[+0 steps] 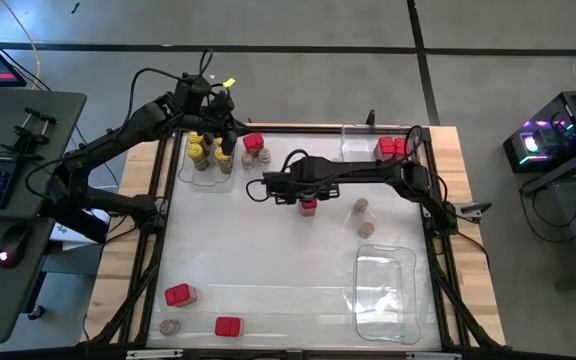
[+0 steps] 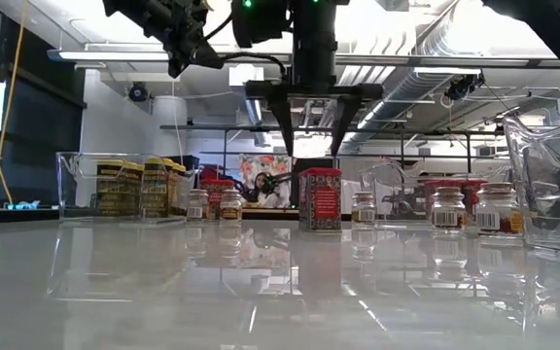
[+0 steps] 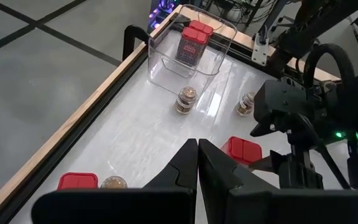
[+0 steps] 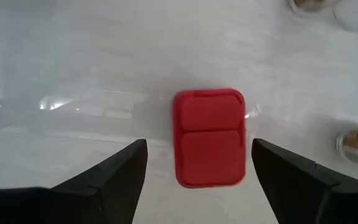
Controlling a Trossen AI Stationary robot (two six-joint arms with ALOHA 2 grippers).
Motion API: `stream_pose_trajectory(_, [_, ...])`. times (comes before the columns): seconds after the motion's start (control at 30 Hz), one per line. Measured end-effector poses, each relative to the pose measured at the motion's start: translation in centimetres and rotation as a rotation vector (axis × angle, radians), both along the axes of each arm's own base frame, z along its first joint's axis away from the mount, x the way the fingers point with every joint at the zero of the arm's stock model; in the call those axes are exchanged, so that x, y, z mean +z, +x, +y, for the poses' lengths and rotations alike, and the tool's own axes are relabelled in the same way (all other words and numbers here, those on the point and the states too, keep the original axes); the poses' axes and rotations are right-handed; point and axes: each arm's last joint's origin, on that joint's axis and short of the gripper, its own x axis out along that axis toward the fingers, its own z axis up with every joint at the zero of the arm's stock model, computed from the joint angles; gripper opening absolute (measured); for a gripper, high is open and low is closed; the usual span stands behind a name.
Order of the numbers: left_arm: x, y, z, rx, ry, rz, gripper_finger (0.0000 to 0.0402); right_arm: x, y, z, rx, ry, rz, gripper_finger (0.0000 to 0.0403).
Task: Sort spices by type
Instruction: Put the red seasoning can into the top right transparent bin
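We saw a glossy white tabletop [image 1: 288, 270] with wooden edges, standing on a grey tiled floor beside a desk with a keyboard; the level view showed a room with ceiling ducts and dark windows behind. The right hand [image 4: 197, 163] hung released, fingers wide apart, directly above a red square-topped spice box [image 4: 209, 137] that stood upright on the tabletop between and below its fingers, untouched. The left hand [image 3: 197, 165] was clenched with nothing in it, poised above a clear plastic tray [image 1: 208, 172] holding yellow-lidded round jars [image 1: 198, 150]; how many we could not count, since the arm covered them. Far ahead of the left hand a second clear tray [image 3: 188, 50] held two red boxes. A third clear tray [image 1: 385, 295] lay near the right arm's base; it was empty. Tan-lidded round jars [image 1: 362, 206] stood just beyond the right hand.
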Motion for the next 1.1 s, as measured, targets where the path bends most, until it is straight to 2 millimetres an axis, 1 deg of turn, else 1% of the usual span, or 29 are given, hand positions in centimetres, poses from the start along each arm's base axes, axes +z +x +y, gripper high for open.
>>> stream_pose_trajectory(0.1, [0.0, 0.0, 0.0, 0.000, -0.001, 0.000, 0.0000, -0.8, -0.3, -0.1, -0.028, 0.033, 0.026, 0.0286])
stream_pose_trajectory(0.27, [0.0, 0.0, 0.0, 0.000, -0.001, 0.001, 0.0000, -2.2, -0.5, -0.7, -0.005, 0.066, 0.048, 0.0286])
stream_pose_trajectory(0.53, [0.0, 0.0, 0.0, 0.000, 0.000, 0.001, 0.0000, -3.2, 0.2, -1.7, -0.005, 0.060, -0.029, 0.0286])
stream_pose_trajectory(0.73, [0.0, 0.0, 0.0, 0.000, -0.003, 0.005, 0.0000, -5.2, -0.6, -2.0, -0.027, 0.095, 0.023, 0.0285])
stream_pose_trajectory(0.8, [0.0, 0.0, 0.0, 0.000, -0.003, 0.005, 0.0000, -5.7, -0.7, -2.0, -0.022, 0.095, 0.029, 0.0276])
stream_pose_trajectory(0.87, [0.0, 0.0, 0.0, 0.000, -0.002, 0.005, 0.0000, -5.6, -0.6, -2.0, -0.010, 0.094, 0.027, 0.0254])
stream_pose_trajectory(0.97, [0.0, 0.0, 0.0, 0.000, -0.002, 0.005, 0.0000, -4.9, -0.3, -1.8, 0.028, 0.091, 0.017, 0.0204])
stream_pose_trajectory(1.03, [0.0, 0.0, 0.0, 0.001, -0.001, 0.005, 0.0000, -3.9, -0.3, -1.7, 0.065, 0.089, 0.031, 0.0206])
stream_pose_trajectory(1.1, [0.0, 0.0, 0.0, 0.002, -0.001, 0.006, 0.0000, -2.1, -0.4, -1.7, 0.115, 0.082, 0.037, 0.0206])
